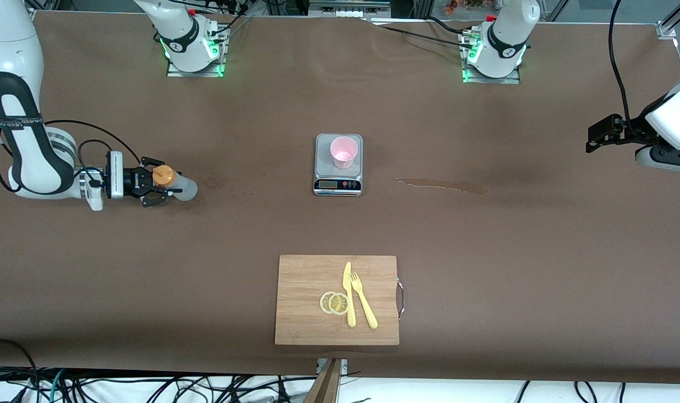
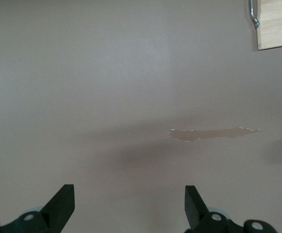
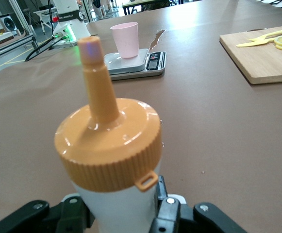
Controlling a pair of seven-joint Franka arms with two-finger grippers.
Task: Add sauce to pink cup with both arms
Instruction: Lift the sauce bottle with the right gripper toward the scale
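Observation:
The sauce bottle point(image 1: 178, 187), whitish with an orange nozzle cap, is at the right arm's end of the table, cap up. My right gripper point(image 1: 158, 184) is shut on its body; in the right wrist view the fingers point(image 3: 167, 211) press the white body below the cap point(image 3: 109, 145). The pink cup point(image 1: 343, 152) stands upright on a small scale point(image 1: 338, 182) at the table's middle, and it also shows in the right wrist view point(image 3: 125, 39). My left gripper point(image 1: 597, 136) is open and empty in the air over the left arm's end of the table, fingertips point(image 2: 63, 201) wide apart.
A brownish spill streak point(image 1: 441, 184) lies on the table between the scale and the left gripper, also in the left wrist view point(image 2: 211, 133). A wooden cutting board point(image 1: 303, 291) with a yellow knife, fork and lemon slices point(image 1: 334, 303) lies nearer the front camera.

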